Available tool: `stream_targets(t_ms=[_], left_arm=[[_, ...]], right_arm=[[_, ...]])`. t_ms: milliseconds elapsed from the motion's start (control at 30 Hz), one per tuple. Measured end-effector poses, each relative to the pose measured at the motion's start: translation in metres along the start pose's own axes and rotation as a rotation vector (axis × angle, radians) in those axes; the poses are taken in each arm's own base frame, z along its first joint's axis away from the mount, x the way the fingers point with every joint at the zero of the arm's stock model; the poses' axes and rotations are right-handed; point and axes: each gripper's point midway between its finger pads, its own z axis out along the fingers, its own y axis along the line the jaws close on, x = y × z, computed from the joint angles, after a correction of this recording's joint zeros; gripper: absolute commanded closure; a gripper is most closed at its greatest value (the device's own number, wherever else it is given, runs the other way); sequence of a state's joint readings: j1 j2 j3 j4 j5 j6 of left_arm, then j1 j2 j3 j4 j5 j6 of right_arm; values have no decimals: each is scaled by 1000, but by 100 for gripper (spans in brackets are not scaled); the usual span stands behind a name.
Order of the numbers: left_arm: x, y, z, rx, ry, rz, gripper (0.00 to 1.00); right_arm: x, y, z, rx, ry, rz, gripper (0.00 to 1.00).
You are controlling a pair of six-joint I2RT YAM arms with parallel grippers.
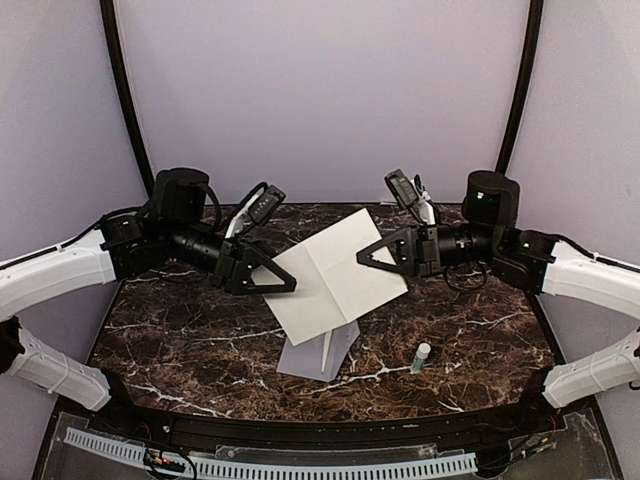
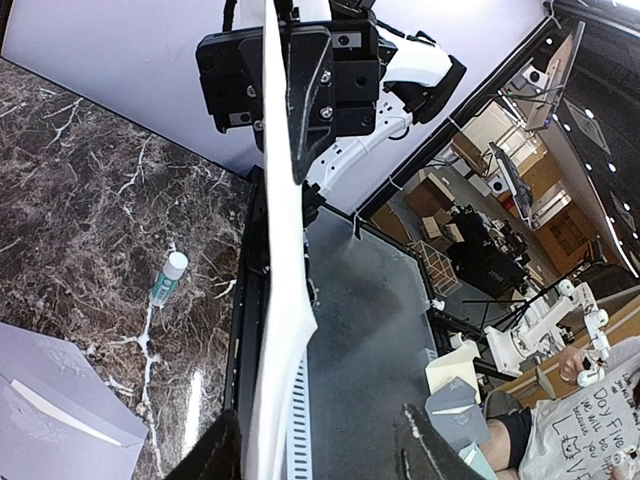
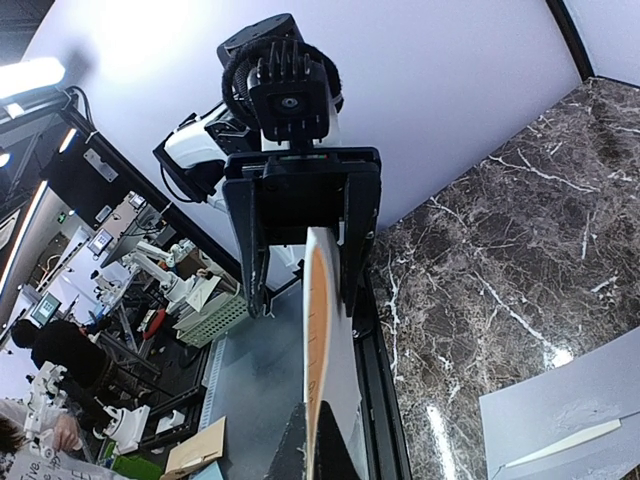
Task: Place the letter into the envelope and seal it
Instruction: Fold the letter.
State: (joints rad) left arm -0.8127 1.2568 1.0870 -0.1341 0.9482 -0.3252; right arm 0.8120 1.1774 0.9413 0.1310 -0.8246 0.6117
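Letter: open creased sheet held up off the table, hanging in the air between the two arms; both wrist views see it edge-on
Right gripper: pressed together on the sheet's right edge, the only firm hold on it
Left gripper: fingers spread, with the sheet's left edge running between them and close to one finger; not pinching
Envelope: grey, flat on the table, right under the sheet's near corner and toward the arm bases
Glue stick: standing on the table just right of the envelope, apart from it
Key relation: the envelope lies down and toward the near edge from the letter, about midway between the arms, so neither is clearly nearer
Long axis: the sheet spans left to right, from one gripper to the other
Judgement: the sheet looks too wide to go in as it is, so folding likely comes first, and the left gripper must close before the right lets go
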Motion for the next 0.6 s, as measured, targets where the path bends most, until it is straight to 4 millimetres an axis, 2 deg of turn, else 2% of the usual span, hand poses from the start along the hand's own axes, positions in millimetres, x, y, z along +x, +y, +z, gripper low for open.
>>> stream_targets(t_ms=[200,267,333,400,467,500,533,600], left_arm=[[3,-5,-3,10,4,0,65],[4,-6,-3,12,4,0,78],[6,-6,-4,13,8,-2,98],[8,-5,-3,13,13,-6,100],[10,-4,-3,11,16,-8,100],[11,-4,-3,10,17,-9,96],[11,-3,-3,9,18,-8,78],[11,-3,-3,8,19,-3,56]], right_arm=[[-1,3,-5,-10,-2,1,100],[0,3,-5,-11,0,5,100],[1,3,-5,-14,4,8,100],[1,4,-5,-16,6,9,100],[2,4,-5,-17,9,12,100],[3,3,-5,-18,12,14,100],[4,3,-5,-18,14,16,100],[6,2,-5,-19,19,22,100]])
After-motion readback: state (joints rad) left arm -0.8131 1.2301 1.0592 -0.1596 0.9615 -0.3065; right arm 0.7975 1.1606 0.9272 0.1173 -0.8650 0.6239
